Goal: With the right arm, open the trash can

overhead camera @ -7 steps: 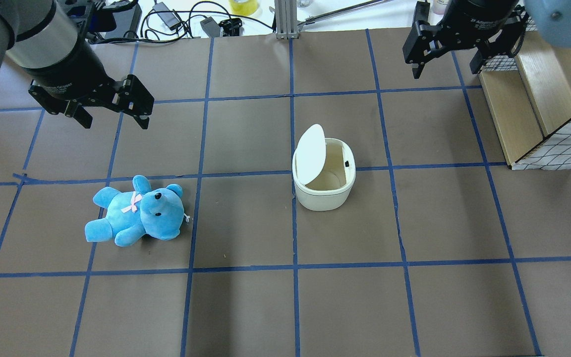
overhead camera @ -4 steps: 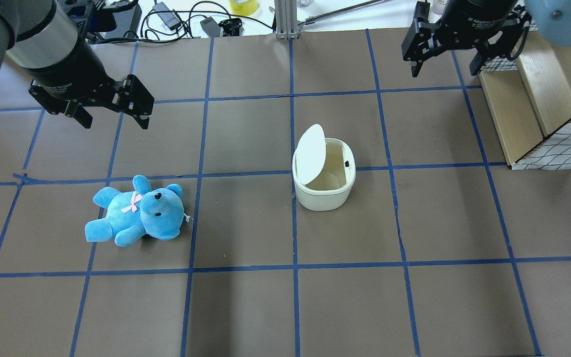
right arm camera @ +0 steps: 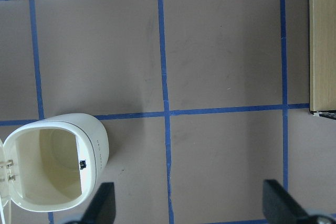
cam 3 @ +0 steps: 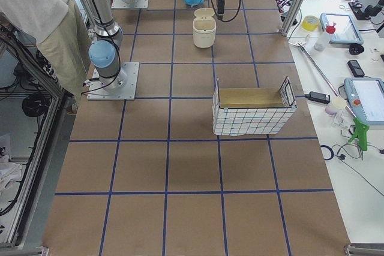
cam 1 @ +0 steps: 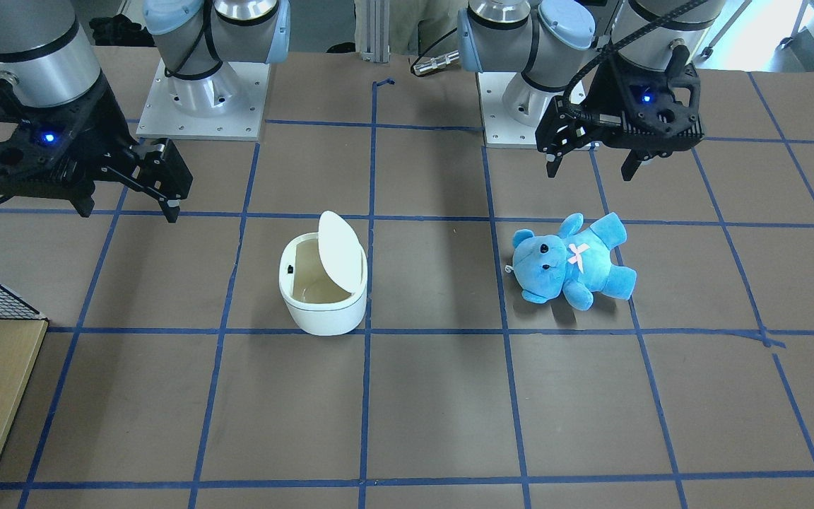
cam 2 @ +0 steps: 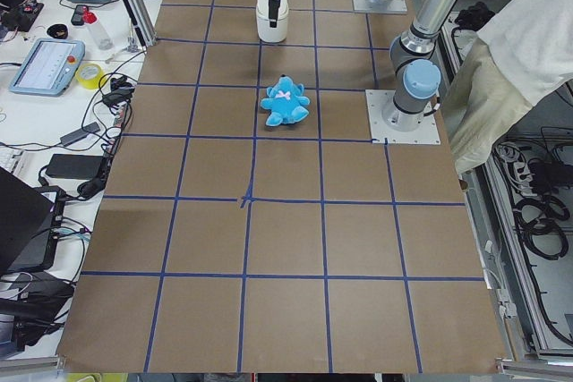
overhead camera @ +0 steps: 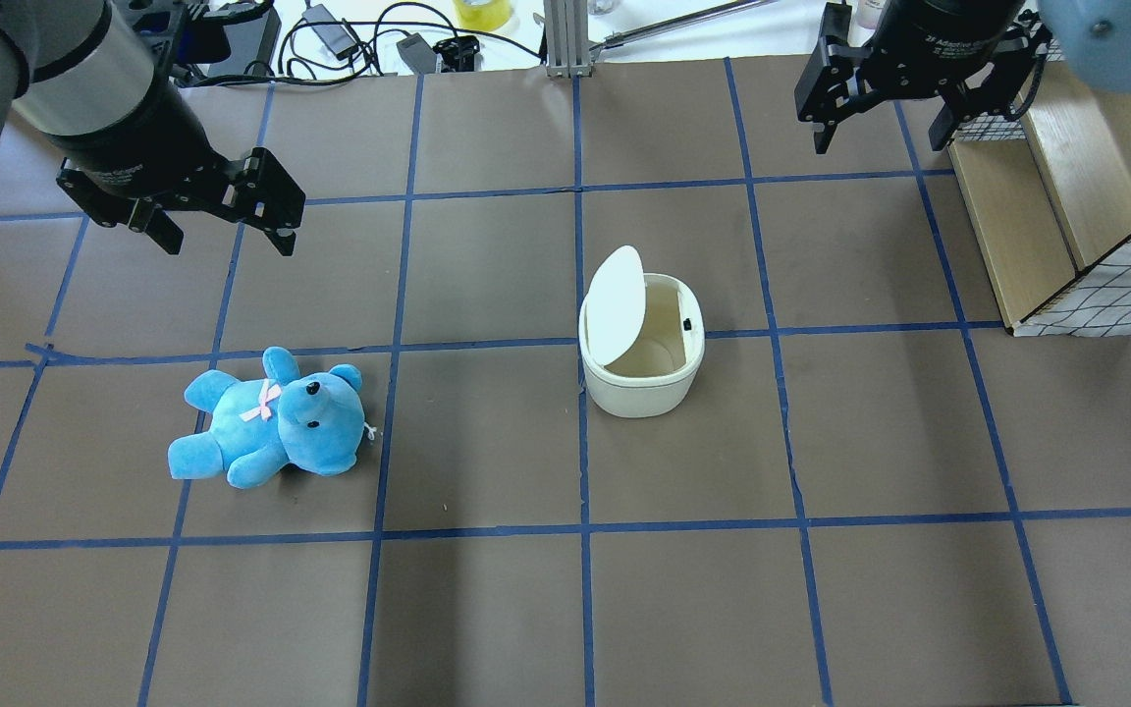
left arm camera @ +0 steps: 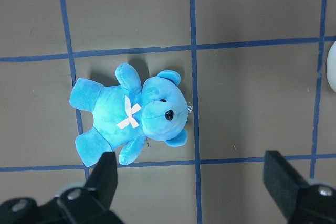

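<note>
The white trash can [overhead camera: 641,385] stands mid-table with its lid [overhead camera: 615,304] swung up and the inside showing. It also shows in the front view [cam 1: 322,311] and the right wrist view [right arm camera: 97,140]. My right gripper [overhead camera: 880,137] is open and empty, raised well beyond and to the right of the can; it also shows in the front view [cam 1: 129,211]. My left gripper [overhead camera: 229,245] is open and empty above the table, beyond the blue teddy bear [overhead camera: 271,422]. The left wrist view looks down on the bear [left arm camera: 131,114].
A wooden box with wire-mesh sides [overhead camera: 1066,196] stands at the right edge, close to my right gripper. Cables and small devices [overhead camera: 359,39] lie beyond the far edge. A person [cam 3: 36,4] stands behind the robot bases.
My right gripper has not moved. The trash can, its raised lid, the bear and my left arm have not moved.
</note>
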Motion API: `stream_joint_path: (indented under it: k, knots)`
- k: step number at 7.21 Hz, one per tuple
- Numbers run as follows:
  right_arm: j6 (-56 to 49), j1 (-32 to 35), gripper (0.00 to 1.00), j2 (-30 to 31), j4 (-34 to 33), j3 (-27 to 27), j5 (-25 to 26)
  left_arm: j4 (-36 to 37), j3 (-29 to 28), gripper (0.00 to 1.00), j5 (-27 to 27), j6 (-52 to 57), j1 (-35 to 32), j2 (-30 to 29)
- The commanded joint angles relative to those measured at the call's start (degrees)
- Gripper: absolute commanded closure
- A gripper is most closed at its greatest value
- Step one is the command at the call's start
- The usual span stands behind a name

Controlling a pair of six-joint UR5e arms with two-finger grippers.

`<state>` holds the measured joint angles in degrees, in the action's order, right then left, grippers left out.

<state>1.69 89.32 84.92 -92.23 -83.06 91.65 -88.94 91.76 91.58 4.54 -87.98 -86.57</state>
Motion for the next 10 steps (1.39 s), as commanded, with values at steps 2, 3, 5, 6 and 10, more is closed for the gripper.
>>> stream_joint_path:
  k: [2,3,5,6,10]
  knots:
    - [-0.1,0.0,0.0,0.1,3.1,-0.2,-0.2,0.0,0.0,0.0,0.0,0.0,0.0,0.0]
    - [-0.1,0.0,0.0,0.1,6.9,0.3,-1.8,0.0,0.0,0.0,0.0,-0.1,0.0,0.0]
    - [-0.2,0.4,0.0,0.1,8.1,0.4,-3.1,0.0,0.0,0.0,0.0,-0.1,0.0,0.0]
    - [-1.7,0.4,0.0,0.0,8.1,0.4,-3.5,0.0,0.0,0.0,0.0,-0.1,0.1,0.0]
    - [-1.7,0.2,0.0,-0.1,8.9,0.5,-3.5,0.0,0.0,0.0,0.0,-0.1,0.0,0.0]
